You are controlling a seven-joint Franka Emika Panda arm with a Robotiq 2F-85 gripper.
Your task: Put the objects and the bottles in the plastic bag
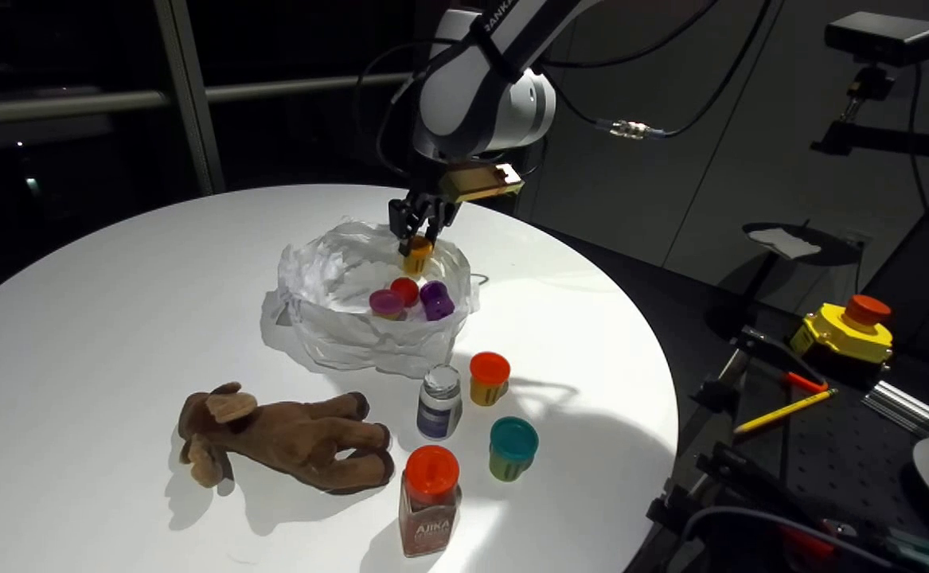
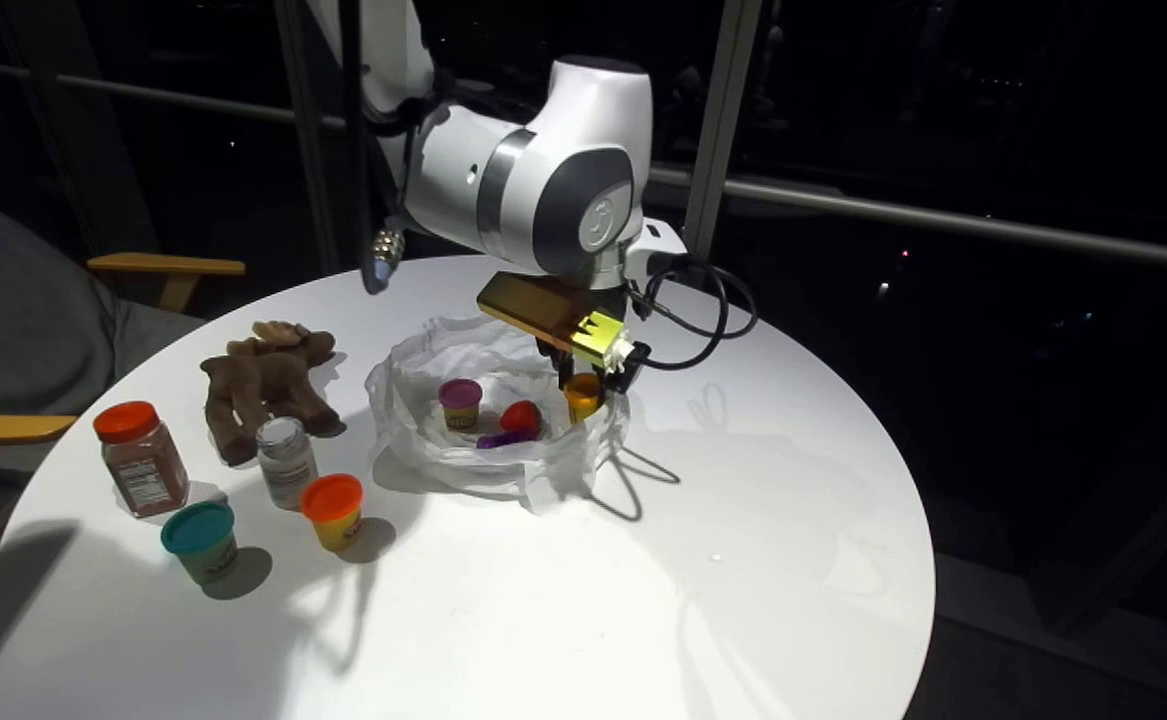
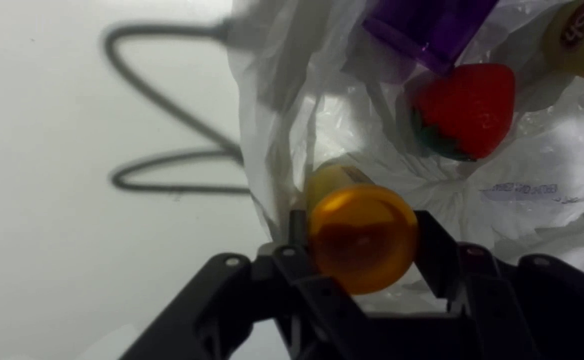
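Nearest to us, in an exterior view, the spice bottle [image 1: 429, 509] stands upright on the round white table [image 1: 154, 318], with a red-orange cap and the word AJIKA on its label. A little behind it is the teal tub [image 1: 513, 450], also upright. At about the same depth the brown plush toy [image 1: 289, 438] lies flat, its head pointing away from the bottles. Next we see the pale bottle [image 1: 439, 406], upright, with the orange-red-lidded tub [image 1: 489, 378] standing just beside it. All these five things are outside of the plastic bag [image 1: 376, 342].

The bag, whitish and full of wrinkles, sits behind them with its mouth facing up. Inside it we find the pink-lidded tub [image 1: 387, 302], the red strawberry [image 1: 405, 291] and the purple piece [image 1: 435, 301], near to each other. Whether the purple piece touches the strawberry, we cannot tell.

At the far side of the bag, the gripper [image 3: 361, 221] pinches the amber-lidded tub [image 3: 363, 240] from two sides. We see this tub within the rim of the bag; if its bottom rests on the film, we cannot tell. Above it is the robot arm [image 1: 484, 111], and farthest, a metal bar [image 1: 58, 108] crosses the dark background.
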